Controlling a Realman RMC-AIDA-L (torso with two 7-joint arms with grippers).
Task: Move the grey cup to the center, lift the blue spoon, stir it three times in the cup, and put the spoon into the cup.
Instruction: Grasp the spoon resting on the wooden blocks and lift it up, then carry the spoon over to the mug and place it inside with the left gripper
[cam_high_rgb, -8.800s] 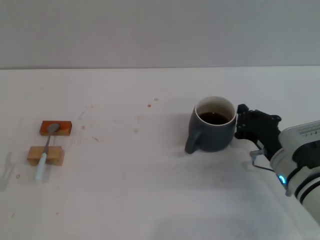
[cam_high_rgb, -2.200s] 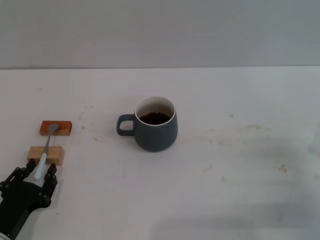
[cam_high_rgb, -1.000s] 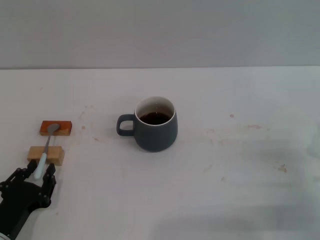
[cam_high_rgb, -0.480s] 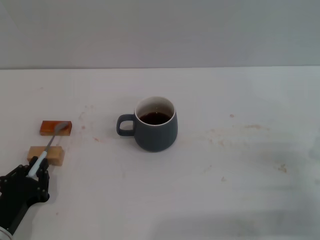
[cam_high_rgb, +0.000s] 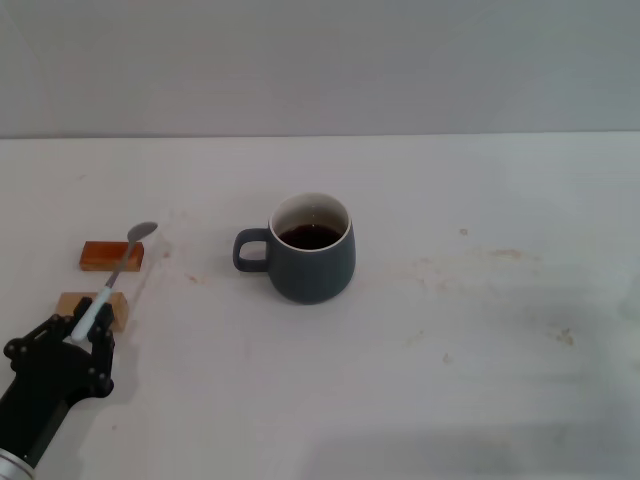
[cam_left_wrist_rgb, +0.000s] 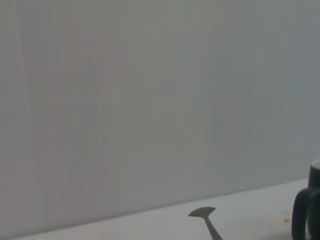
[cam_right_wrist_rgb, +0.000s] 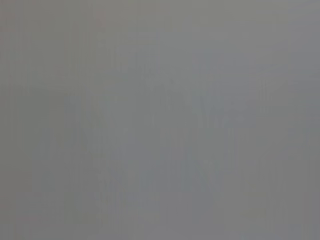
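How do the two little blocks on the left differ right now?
The orange-brown block lies farther back and looks darker and flatter; the tan wooden block lies nearer, paler, partly hidden by the left claw holding the blue spoon. Both rest on the table.

**Q:** so what's everything made of?

**Me:** My left gripper (cam_high_rgb: 85, 335) is matt black, plastic by the look of it, clamped on the blue spoon (cam_high_rgb: 115, 280): pale smooth handle, dull grey metal neck and bowl. At 3 o'clock from that, the grey cup (cam_high_rgb: 305, 250) looks ceramic, satin slate outside, glossy white inside.

**Q:** and the blocks?

**Me:** Tan block (cam_high_rgb: 93, 305) is bare matt wood, orange-brown block (cam_high_rgb: 105, 255) shinier. Table (cam_high_rgb: 450, 340) is matt white, lightly stained.
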